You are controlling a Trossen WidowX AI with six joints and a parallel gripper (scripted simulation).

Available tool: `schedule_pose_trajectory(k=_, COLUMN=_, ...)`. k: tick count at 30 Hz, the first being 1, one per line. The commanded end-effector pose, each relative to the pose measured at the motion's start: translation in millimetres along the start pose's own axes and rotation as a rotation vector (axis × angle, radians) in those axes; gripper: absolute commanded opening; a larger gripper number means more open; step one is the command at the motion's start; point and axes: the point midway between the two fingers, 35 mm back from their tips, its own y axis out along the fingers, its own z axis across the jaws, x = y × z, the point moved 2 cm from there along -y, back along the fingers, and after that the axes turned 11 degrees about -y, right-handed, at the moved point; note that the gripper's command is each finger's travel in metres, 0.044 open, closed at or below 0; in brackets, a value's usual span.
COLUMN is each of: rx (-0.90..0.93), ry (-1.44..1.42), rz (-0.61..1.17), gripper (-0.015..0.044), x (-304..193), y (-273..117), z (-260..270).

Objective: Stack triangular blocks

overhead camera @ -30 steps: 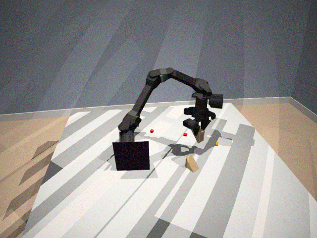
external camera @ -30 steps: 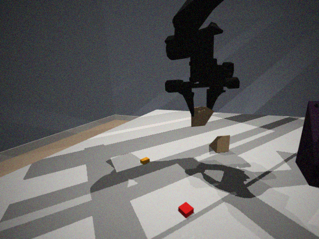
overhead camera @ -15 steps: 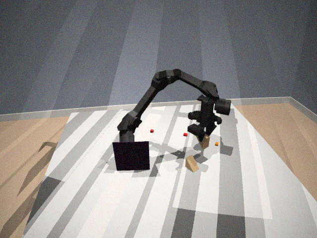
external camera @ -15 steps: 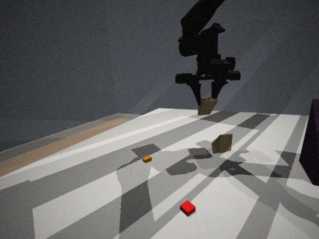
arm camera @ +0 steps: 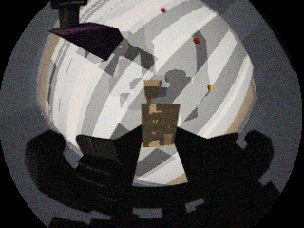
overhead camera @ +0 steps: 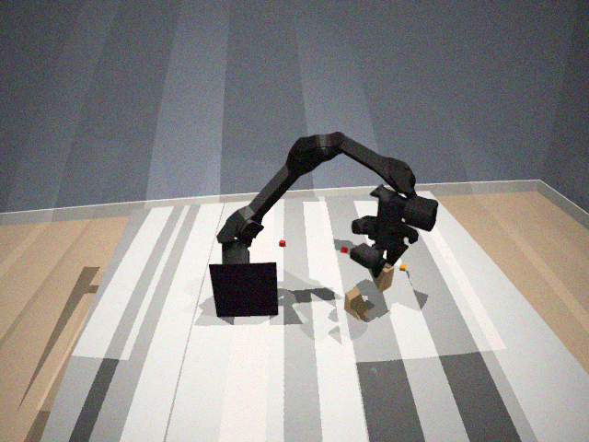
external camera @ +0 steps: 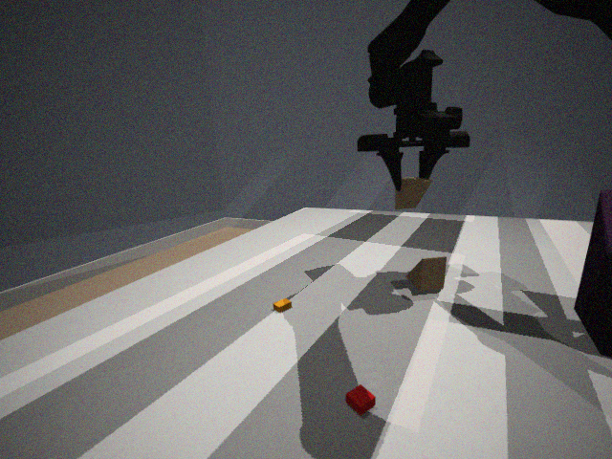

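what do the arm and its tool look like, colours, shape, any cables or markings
The arm is matte black, with slim links between chunkier joints. Its tool is black too: rounded, blocky housings above two fingers that taper toward their tips. No cables or markings can be made out, though the dark surfaces could hide small ones.
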Motion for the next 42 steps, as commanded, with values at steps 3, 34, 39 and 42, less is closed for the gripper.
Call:
schedule_pose_trajectory(k=3, rx=-0.001, ry=-0.009, rz=0.0, gripper=0.0, x=-4.2, y=0.6, z=6.7)
schedule_pose_trajectory(k=34, rx=-0.005, ry=-0.009, rz=-0.005, gripper=0.0, x=37.6, y=95.1, z=0.1)
schedule_pose_trajectory(k=39, rx=-0.005, ry=-0.009, rz=-0.005, gripper=0.0, x=37.9, y=100.7, z=-1.2)
schedule_pose_trajectory(k=42, rx=-0.013, ry=-0.01, rz=-0.003, gripper=0.0, x=38.2, y=99.4, z=-1.0)
